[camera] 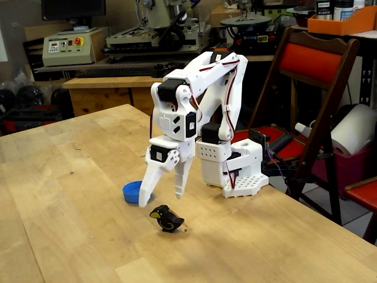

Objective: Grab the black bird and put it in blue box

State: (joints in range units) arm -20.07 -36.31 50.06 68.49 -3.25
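The black bird (166,219), glossy with a yellow beak, lies on the wooden table (70,194) near the front. The blue box (133,191), a shallow round blue dish, sits on the table to the bird's upper left, partly behind one gripper finger. My white gripper (161,198) points down with its jaws spread apart and empty. Its tips hang just above and behind the bird, between the bird and the dish. The left fingertip reaches down beside the dish's right edge.
The arm's white base (232,168) stands at the table's right edge. A wooden folding chair with a red seat (306,94) stands behind it. A paper towel roll (353,127) and workshop machines fill the background.
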